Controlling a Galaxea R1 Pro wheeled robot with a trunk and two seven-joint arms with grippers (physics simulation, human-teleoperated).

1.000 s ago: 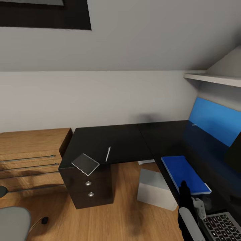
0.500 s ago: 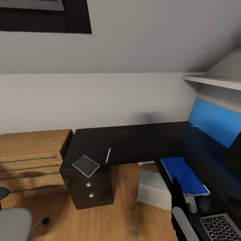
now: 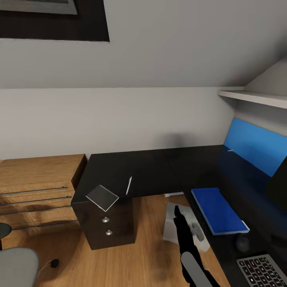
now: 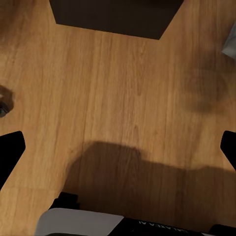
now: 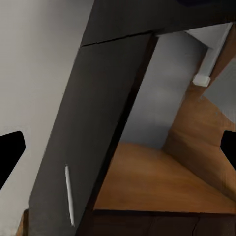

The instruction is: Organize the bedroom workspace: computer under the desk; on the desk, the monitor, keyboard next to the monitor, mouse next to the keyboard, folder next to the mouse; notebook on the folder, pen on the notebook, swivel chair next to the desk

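The black L-shaped desk [image 3: 147,169] fills the middle. A thin grey notebook [image 3: 102,197] lies at its left corner above the drawer unit, with the slim white pen [image 3: 128,185] just right of it. On the right wing lie the blue folder [image 3: 218,210], the dark mouse [image 3: 242,242] and the keyboard [image 3: 261,271]; the monitor [image 3: 280,180] is cut by the edge. The grey-white computer [image 3: 172,223] stands under the desk. My right gripper [image 3: 185,223] hangs open in front of it, off the desk edge. The right wrist view shows the pen [image 5: 69,194] on the desk [image 5: 93,123]. My left gripper [image 4: 118,150] is open over the wooden floor.
A light wooden dresser [image 3: 36,187] adjoins the desk on the left. The swivel chair's grey seat [image 3: 16,265] shows at the lower left corner. A white shelf [image 3: 255,95] and a blue panel [image 3: 255,145] sit above the desk's right wing. The drawer unit [image 4: 115,14] is ahead of my left gripper.
My right arm has swung left, from over the desk beside the folder and mouse to in front of the computer. The view tilted slightly at first.
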